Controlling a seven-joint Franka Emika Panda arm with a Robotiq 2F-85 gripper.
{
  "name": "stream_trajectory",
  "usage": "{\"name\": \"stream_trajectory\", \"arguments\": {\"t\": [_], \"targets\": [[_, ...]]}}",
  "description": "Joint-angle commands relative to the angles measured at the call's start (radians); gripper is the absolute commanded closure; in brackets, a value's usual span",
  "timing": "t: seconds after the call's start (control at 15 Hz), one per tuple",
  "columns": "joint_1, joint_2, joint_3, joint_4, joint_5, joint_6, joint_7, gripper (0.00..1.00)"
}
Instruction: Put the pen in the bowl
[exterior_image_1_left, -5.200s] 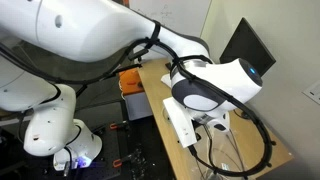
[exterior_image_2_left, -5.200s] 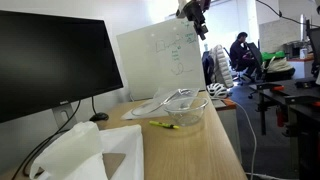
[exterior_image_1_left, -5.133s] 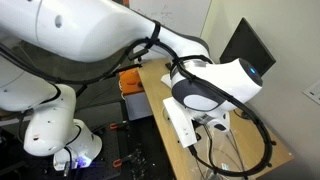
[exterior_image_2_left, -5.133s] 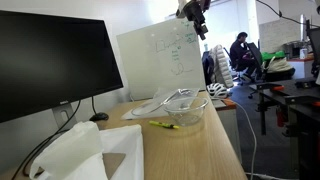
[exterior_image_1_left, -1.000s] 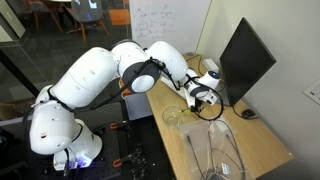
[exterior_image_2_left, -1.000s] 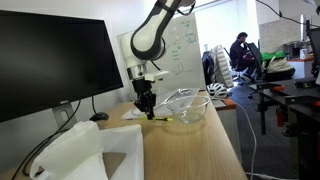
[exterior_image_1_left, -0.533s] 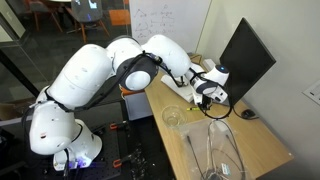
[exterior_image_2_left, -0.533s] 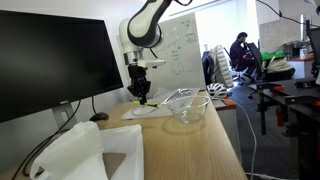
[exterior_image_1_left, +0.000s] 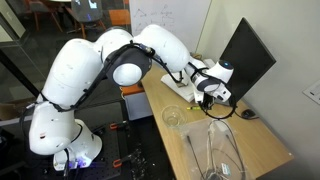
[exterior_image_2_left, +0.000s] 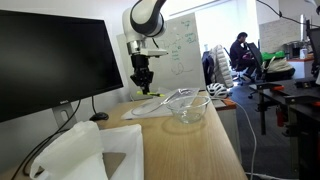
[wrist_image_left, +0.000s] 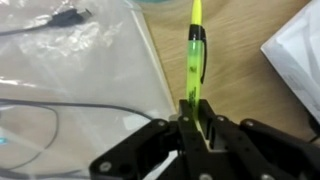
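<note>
Item 1, gripper (wrist_image_left: 195, 120): the fingers (wrist_image_left: 214, 133) are drawn in tight on the lower end of the pen (wrist_image_left: 197, 50), one on each side, with no gap showing against the barrel. In both exterior views the gripper (exterior_image_1_left: 207, 93) (exterior_image_2_left: 143, 84) hangs above the worktop (exterior_image_1_left: 185, 145), beside the dark monitor (exterior_image_1_left: 245, 58).

Item 2, pen: slim, with a translucent green barrel and a yellow-green far end. It runs straight out from the fingers. It is clear of the worktop and is not in the bowl (exterior_image_1_left: 172, 117).

Item 3, bowl: small, round, clear glass. It stands near the worktop's edge, apart from the gripper. I can make it out in both exterior views.

Item 4, larger glass vessel (exterior_image_1_left: 222, 150) (exterior_image_2_left: 186, 106): there is none on the worktop.

Item 5, wrist view: a clear plastic sheet (wrist_image_left: 90, 70) lies under the gripper's left side, with a dark cable (wrist_image_left: 60, 19) at its top corner. Bare wood lies under the pen, and a white object (wrist_image_left: 296, 48) lies at the right.

Item 6, whiteboard (exterior_image_2_left: 165, 55): seen behind the arm in an exterior view. In the exterior views the pen itself is small but can be made out.
</note>
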Motion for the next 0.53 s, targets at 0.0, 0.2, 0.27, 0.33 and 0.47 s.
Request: {"name": "stream_trajectory", "arguments": {"t": [0.0,0.2,0.27,0.33,0.47], "targets": [[-0.01,-0.108,0.005,-0.162,-0.016,0.01,-0.015,0.96],[-0.002,-0.209,0.011,-0.333,-0.042,0.061,-0.054,0.96],[0.002,-0.241,0.013,-0.386,-0.056,0.081,-0.063,0.96],[0.002,-0.27,0.02,-0.435,-0.063,0.093,-0.075,0.96],[0.008,-0.317,0.038,-0.517,-0.069,0.115,-0.068,0.96]]}}
